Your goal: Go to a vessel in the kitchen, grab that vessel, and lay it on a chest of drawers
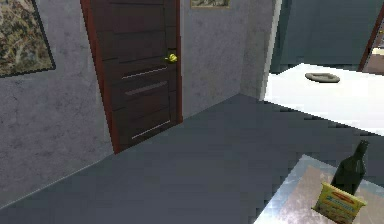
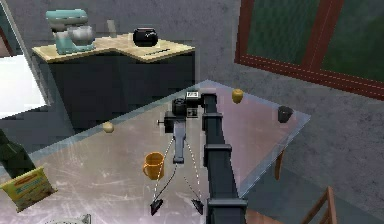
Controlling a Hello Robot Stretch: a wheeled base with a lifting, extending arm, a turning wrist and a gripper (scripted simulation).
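So the robot sits right by a shiny metal table (image 2: 260, 135). In the arm side view the arm (image 2: 220, 165) reaches out over the tabletop, with the two little white marker squares (image 2: 195, 98) at its far end. The gripper (image 2: 177, 206) has its dark body next to them and its thin fingers (image 2: 160, 190) run back down across the table.

An orange cup (image 2: 153, 165) stands upright on the table, just beside those fingers. It's on the surface right at the gripper, but the gripper is open and doesn't have hold of anything.

Other stuff on the same table:
- a small yellow round fruit (image 2: 237, 96) near the far edge
- a dark mug (image 2: 284, 114) out at the corner
- a little tan lump (image 2: 108, 127) toward the arm side view's left
- a dark bottle (image 2: 10, 155) and a yellow box (image 2: 28, 188) at the near left edge

Behind the table there's a dark cabinet with a wooden top (image 2: 170, 50). It carries a teal stand mixer (image 2: 72, 30) and a black pot (image 2: 147, 37). A red-framed window (image 2: 310, 40) is on the wall to the right.

The forward view has a dark brown door (image 1: 135, 70) with a yellow knob (image 1: 171, 57) and a framed picture (image 1: 20, 35) on the wall left of it. There's also a white counter (image 1: 350, 100) with a flat dark dish (image 1: 322, 76) on it.
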